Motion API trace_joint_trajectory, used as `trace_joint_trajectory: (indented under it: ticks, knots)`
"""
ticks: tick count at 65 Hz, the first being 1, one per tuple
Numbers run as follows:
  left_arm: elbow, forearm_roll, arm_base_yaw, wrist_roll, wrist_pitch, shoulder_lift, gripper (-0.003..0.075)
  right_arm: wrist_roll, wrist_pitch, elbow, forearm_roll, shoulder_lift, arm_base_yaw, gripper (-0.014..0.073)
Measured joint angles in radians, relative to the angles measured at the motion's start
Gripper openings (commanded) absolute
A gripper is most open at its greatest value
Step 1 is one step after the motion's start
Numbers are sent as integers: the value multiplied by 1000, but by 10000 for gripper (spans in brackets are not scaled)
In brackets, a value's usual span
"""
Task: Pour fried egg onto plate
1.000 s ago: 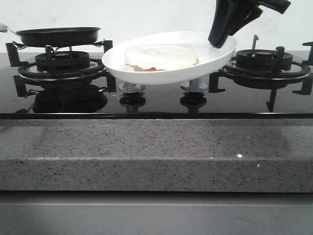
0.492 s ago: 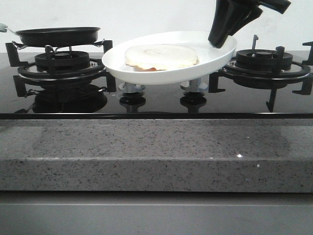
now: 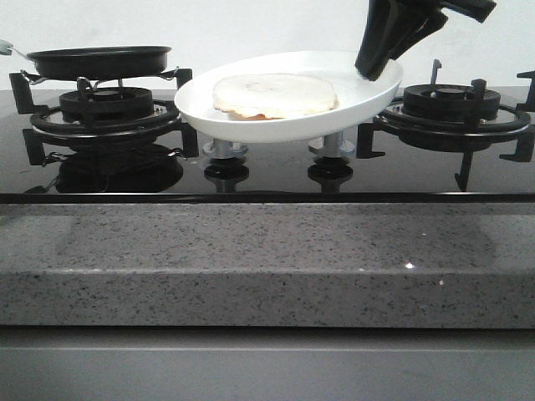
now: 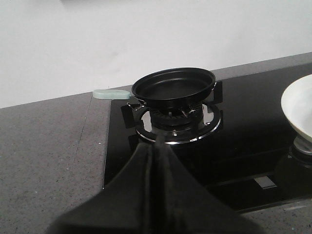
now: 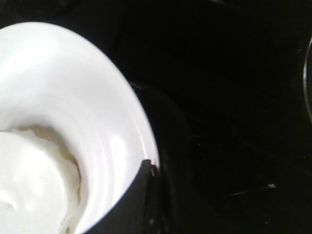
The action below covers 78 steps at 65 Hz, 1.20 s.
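Note:
The white plate (image 3: 196, 107) is over the middle of the hob, tilted a little with its right side higher. The fried egg (image 3: 276, 93) lies flat in it, left of centre. My right gripper (image 3: 374, 70) comes down from the top right and is shut on the plate's right rim. In the right wrist view its jaws (image 5: 155, 168) pinch the plate's rim (image 5: 87, 83), with the egg (image 5: 29, 180) beside them. My left gripper (image 4: 158, 140) is shut and empty, held back from the black pan (image 4: 173, 87). It is out of the front view.
The black pan (image 3: 99, 60) is empty and sits on the left burner (image 3: 104, 117); its pale green handle (image 4: 109, 93) points away from the plate. The right burner grate (image 3: 456, 113) is close under the plate's right edge. Control knobs (image 3: 226, 152) stand below the plate. A granite counter edge (image 3: 267, 259) runs along the front.
The plate with the egg has risen very slightly in my right gripper. The pan has not moved.

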Motion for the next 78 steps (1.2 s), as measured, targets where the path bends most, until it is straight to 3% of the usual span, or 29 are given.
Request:
trace_joint_trajectory:
  ticks: [31, 45, 60, 78]
  knots:
    - [0, 0, 0, 0, 0, 0, -19, 3, 3, -39, 0, 7, 0, -58]
    - [0, 0, 0, 0, 0, 0, -19, 49, 60, -273, 4, 105, -17, -58]
    - [0, 0, 0, 0, 0, 0, -19, 113, 138, -604, 4, 341, -86, -58]
    - [0, 0, 0, 0, 0, 0, -19, 121, 214, -661, 2, 493, -97, -58]
